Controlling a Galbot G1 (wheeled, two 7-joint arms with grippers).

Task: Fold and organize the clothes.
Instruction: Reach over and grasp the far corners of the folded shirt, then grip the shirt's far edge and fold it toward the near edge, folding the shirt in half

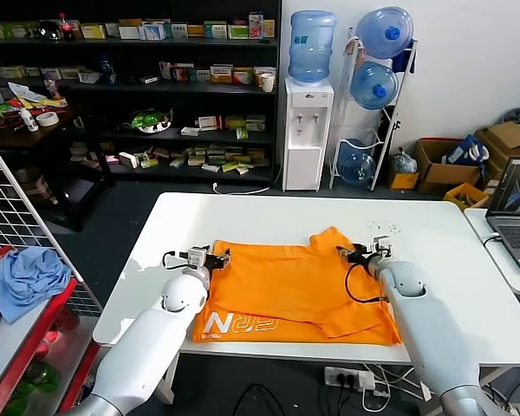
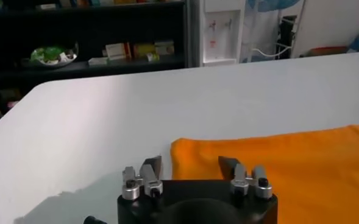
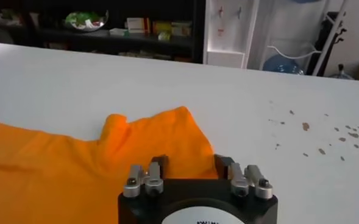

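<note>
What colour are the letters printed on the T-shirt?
White, on the orange T-shirt, near its front edge; the head view shows them best.

A storeroom-like lab: stocked shelves [image 1: 156, 87], water dispenser [image 1: 307, 130], cardboard boxes [image 1: 446, 165]

Both arms: smooth light-grey shells, rounded ball-shaped joint housing near each wrist. Left claw [image 1: 215, 256] and right claw [image 1: 351, 253] are black-bodied with silver metal fittings. Black cable loops loose along the right forearm; a shorter black lead sits by the left wrist. Wrist views: round black housing, dark wedge fingers [image 2: 151, 167] on silver brackets with dark screw heads; right housing has a white face.
</note>
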